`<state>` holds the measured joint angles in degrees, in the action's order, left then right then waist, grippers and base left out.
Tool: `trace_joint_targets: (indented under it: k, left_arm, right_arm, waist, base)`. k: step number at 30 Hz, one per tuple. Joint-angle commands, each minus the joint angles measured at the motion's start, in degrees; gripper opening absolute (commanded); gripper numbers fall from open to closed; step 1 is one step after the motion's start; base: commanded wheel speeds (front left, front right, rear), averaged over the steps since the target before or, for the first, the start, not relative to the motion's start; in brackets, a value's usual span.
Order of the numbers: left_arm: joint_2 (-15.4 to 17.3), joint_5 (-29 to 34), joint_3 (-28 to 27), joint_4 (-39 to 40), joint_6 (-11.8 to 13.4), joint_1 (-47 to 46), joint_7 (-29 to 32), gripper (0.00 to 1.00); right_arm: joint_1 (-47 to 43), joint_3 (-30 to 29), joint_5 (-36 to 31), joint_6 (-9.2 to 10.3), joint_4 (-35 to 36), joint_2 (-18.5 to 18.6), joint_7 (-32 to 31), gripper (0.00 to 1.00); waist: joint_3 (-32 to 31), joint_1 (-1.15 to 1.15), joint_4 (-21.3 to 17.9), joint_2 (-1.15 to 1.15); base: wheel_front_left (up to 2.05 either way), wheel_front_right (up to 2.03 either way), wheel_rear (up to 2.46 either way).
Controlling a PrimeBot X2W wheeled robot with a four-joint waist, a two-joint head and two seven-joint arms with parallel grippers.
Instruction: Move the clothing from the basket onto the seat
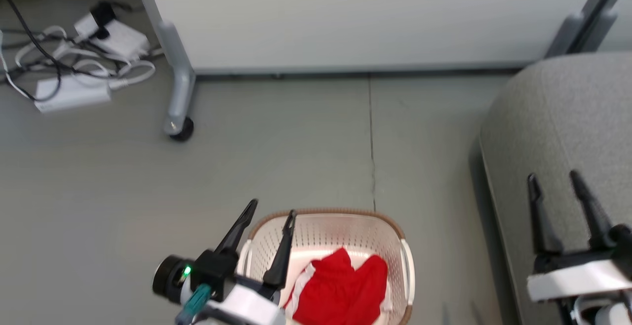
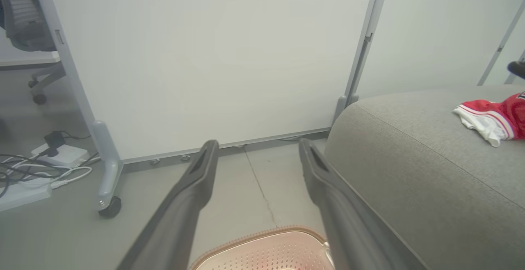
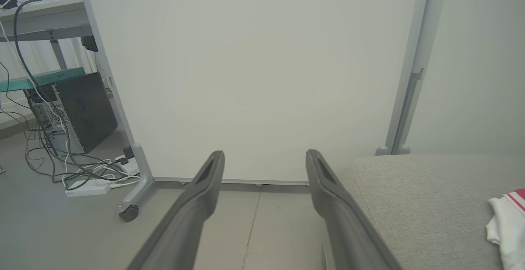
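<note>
Far left on the floor: white power strips [image 1: 74, 95] in a tangle of cables, well apart from the work area. Next comes the pale partition panel [image 1: 365, 14] across the back, its grey leg ending in a black caster [image 1: 181, 130]. The left gripper [image 1: 273, 207] sits low centre-left in the head view with its fingers spread and nothing between them. Its outer finger is over bare floor and its inner finger overlaps the basket's interior just inside the left rim; can't tell its height above the rim. In the left wrist view the fingers are equally spread, with the floor seam and panel base visible between them and the basket's far rim just below. The basket [image 1: 326, 213] is on the floor beside the sofa, with a strip of floor between them. Inside it a red garment [image 1: 345, 290] is bunched on the bottom, white trim showing at its left edge. Right of the basket is the sofa [image 1: 568, 117], grey with a rounded corner. The right gripper [image 1: 553, 175] is over the sofa's edge nearest the basket, fingers apart and empty; can't tell whether it touches the fabric. Further right on the sofa top, in the left wrist view, a striped garment [image 2: 492, 118], red with white stripe trim, lies crumpled and well apart from both grippers. The right wrist view catches its white edge at the right border.
</note>
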<state>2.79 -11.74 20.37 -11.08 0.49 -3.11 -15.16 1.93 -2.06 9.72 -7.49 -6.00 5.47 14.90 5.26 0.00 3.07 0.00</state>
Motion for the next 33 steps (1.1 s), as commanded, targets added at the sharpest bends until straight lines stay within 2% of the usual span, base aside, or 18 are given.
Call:
trace_joint_targets:
  k: [1,8,14,17,20,24,28,33]
  left_arm:
    - [0.23,1.17,1.31,-1.63,-0.24,-3.83,-0.06,1.0]
    - [0.21,4.81,4.86,-9.86,0.42,-13.95,-0.06,1.0]
    - [0.23,7.68,6.99,-23.87,0.22,-24.58,-0.07,1.0]
    - [0.31,6.81,7.21,-33.13,-0.41,-29.41,-0.07,1.0]
    - [0.81,9.08,8.88,-42.3,-0.41,-35.46,-0.06,1.0]
    - [0.85,9.8,10.03,-52.62,-2.05,-41.32,2.06,1.0]
    - [0.83,9.0,9.79,-58.17,-2.08,-45.51,3.26,1.0]
    - [1.43,9.24,10.55,-61.27,-2.55,-48.8,6.92,1.0]
  right_arm:
    - [2.52,-1.37,-0.7,-0.01,0.7,0.85,0.28,1.0]
    - [9.39,-2.52,0.07,-0.01,0.8,1.82,0.28,1.0]
    - [13.99,-2.67,0.26,-0.01,2.79,2.02,0.28,1.0]
    - [15.22,-2.0,0.06,-0.01,3.5,1.42,0.28,1.0]
    - [16.6,-0.43,0.9,-0.01,3.85,0.69,0.28,1.0]
    - [18.08,1.93,1.26,-0.01,4.25,-0.11,0.28,1.0]
    - [19.12,3.7,1.93,-0.01,4.45,-0.87,0.28,1.0]
    - [20.32,5.81,2.49,-0.01,3.31,-1.43,0.28,1.0]
  waist:
    - [7.66,0.0,-1.41,0.0]
    - [20.29,0.0,-5.14,0.0]
    - [30.47,0.0,-8.62,0.0]
    - [34.33,0.0,-10.28,0.0]
    - [37.61,0.0,-12.18,0.0]
    - [41.0,0.0,-14.44,0.0]
    - [43.45,0.0,-16.06,0.0]
    - [45.72,0.0,-18.13,0.0]
  base:
    - [0.0,0.0,0.0]
    - [0.0,0.0,0.0]
    - [0.0,0.0,0.0]
    - [0.0,0.0,0.0]
    - [0.0,0.0,0.0]
    - [0.0,0.0,0.0]
    - [0.0,0.0,0.0]
    - [0.0,0.0,0.0]
